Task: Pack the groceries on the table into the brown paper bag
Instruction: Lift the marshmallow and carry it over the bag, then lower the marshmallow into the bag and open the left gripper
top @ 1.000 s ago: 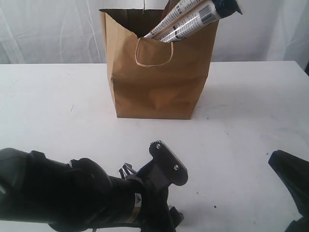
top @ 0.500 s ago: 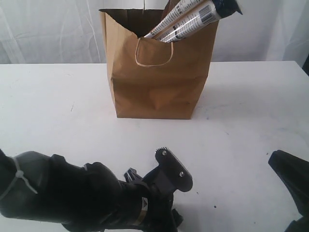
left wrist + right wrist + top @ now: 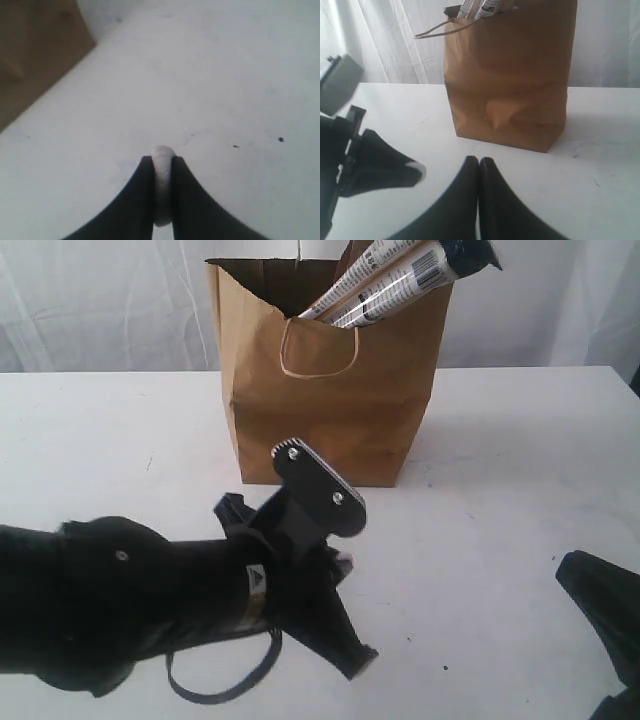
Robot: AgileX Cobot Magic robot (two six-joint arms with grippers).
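Note:
The brown paper bag point(image 3: 330, 410) point(image 3: 510, 85) stands upright at the back middle of the table point(image 3: 520, 460). Long noodle packs point(image 3: 390, 280) point(image 3: 480, 7) stick out of its top. My left gripper point(image 3: 358, 655) point(image 3: 162, 159) hangs above the table in front of the bag, tilted down, shut on a white marshmallow point(image 3: 162, 152) that bulges past the fingertips. The marshmallow also shows as a pale tip point(image 3: 418, 169) in the right wrist view. My right gripper point(image 3: 479, 161) point(image 3: 600, 620) is low at the front right, shut with nothing in it.
A corner of the bag point(image 3: 30, 50) shows in the left wrist view. A pale cord handle point(image 3: 318, 348) loops over the bag's front. A white curtain point(image 3: 100, 300) hangs behind the table. Small dark specks point(image 3: 280, 139) dot the tabletop.
My left gripper has closed on the marshmallow and lifted off the table, moving up and toward the bag. The right arm has stayed still.

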